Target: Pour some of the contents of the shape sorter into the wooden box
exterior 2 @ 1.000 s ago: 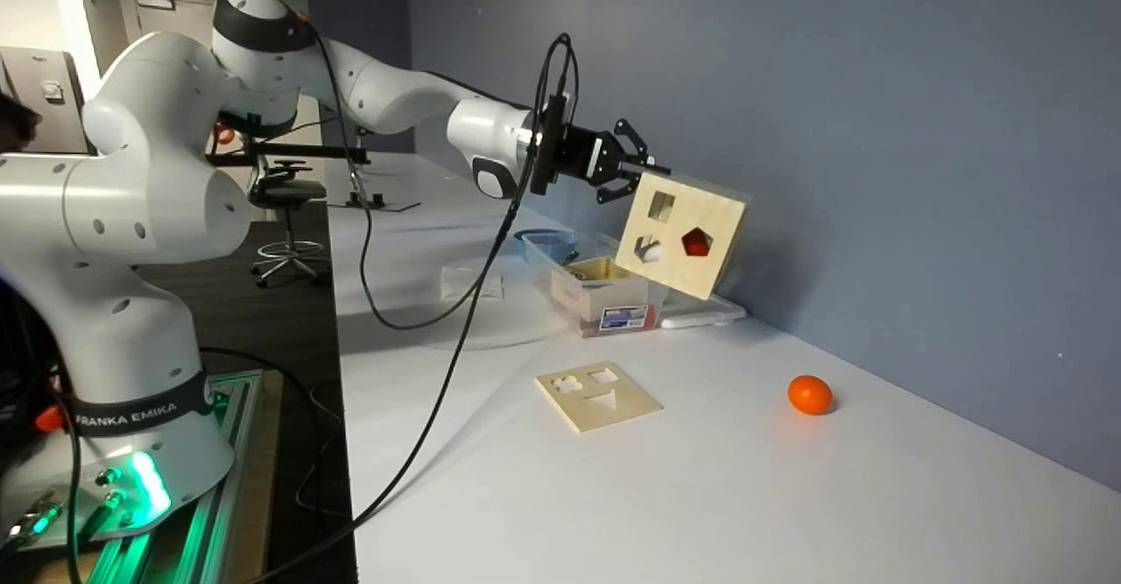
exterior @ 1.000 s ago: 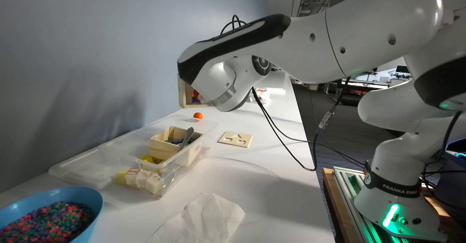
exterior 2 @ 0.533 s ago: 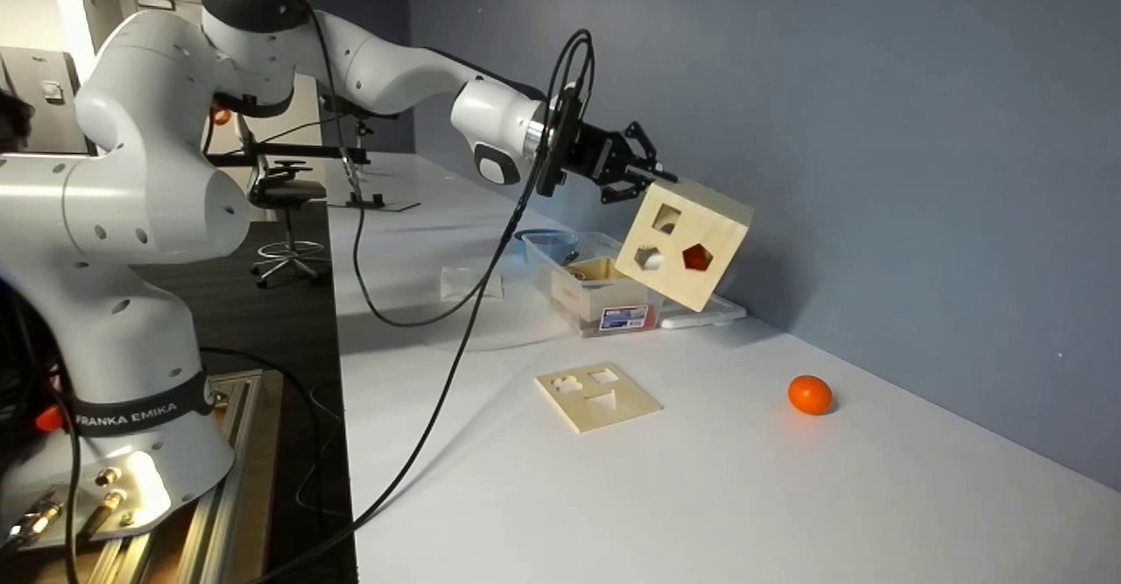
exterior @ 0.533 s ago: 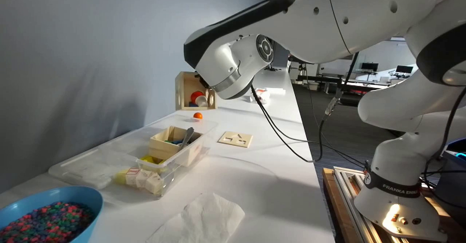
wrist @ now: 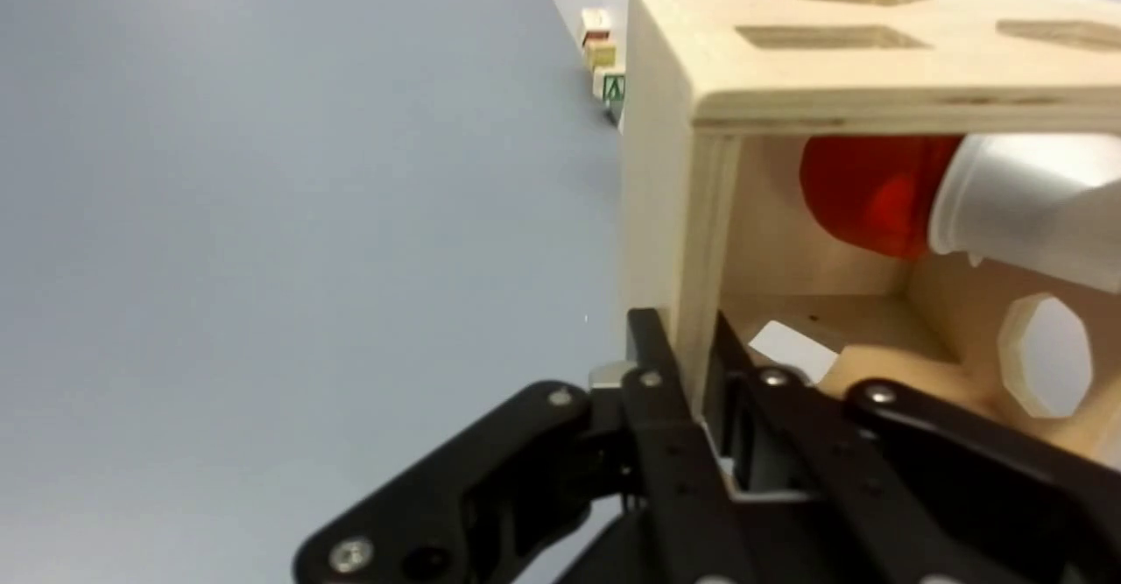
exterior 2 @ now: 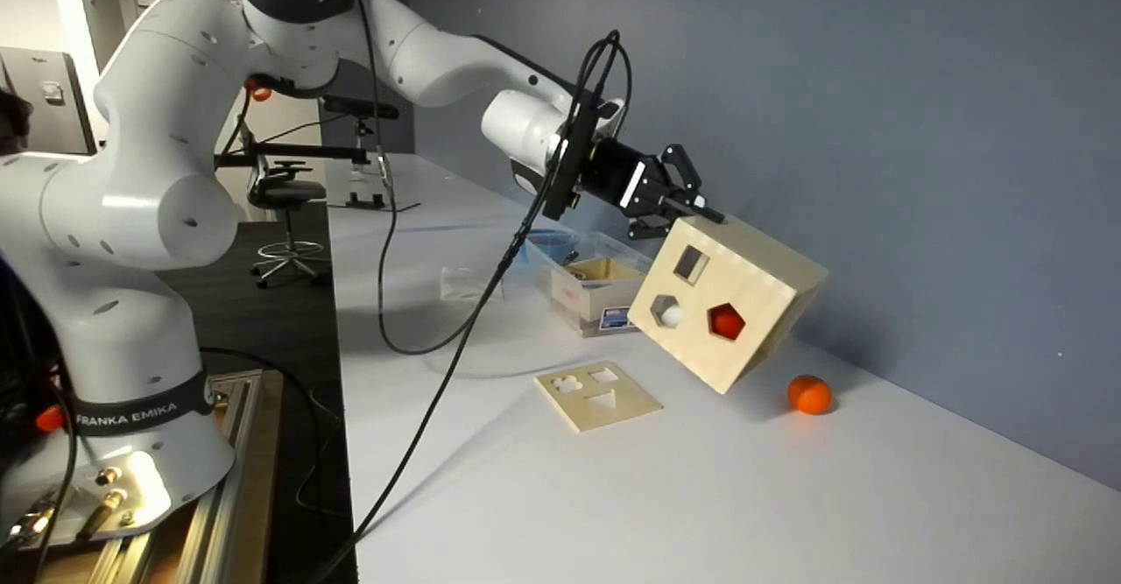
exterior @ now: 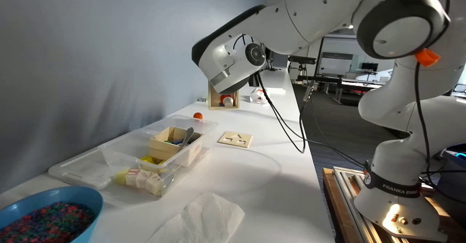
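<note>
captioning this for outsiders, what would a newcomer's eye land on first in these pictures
Likely the tilted shape sorter, pinched by one panel in the gripper, with a red piece inside it. After that, the blue bowl of coloured bits at the lower left of an exterior view, and the bright orange ball on the white table.

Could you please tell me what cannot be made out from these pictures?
Shape sorter: one side is cut off by the wrist view's edge.
Gripper: in an exterior view, its hold is hidden behind the robot's wrist.
Wooden box: in an exterior view, its walls hide what lies at the bottom.
Label: too small to read in an exterior view.
Blue bowl: cut off by the left edge in an exterior view.
</note>
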You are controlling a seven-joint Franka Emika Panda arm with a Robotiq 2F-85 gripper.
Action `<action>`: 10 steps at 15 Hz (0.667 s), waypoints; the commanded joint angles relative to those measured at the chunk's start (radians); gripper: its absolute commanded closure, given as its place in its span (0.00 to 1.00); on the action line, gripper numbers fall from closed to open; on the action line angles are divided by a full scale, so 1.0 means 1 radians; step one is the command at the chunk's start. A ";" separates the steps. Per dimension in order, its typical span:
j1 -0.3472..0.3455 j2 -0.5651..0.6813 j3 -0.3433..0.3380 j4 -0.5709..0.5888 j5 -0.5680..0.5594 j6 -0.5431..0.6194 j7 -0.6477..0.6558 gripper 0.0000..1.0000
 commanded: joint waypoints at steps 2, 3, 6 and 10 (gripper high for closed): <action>-0.307 0.214 0.269 0.171 0.123 0.159 -0.306 0.97; -0.369 0.241 0.335 0.202 0.161 0.178 -0.367 0.97; -0.354 0.326 0.389 0.075 0.138 0.143 -0.250 0.97; -0.325 0.389 0.413 0.016 0.230 0.123 -0.261 0.97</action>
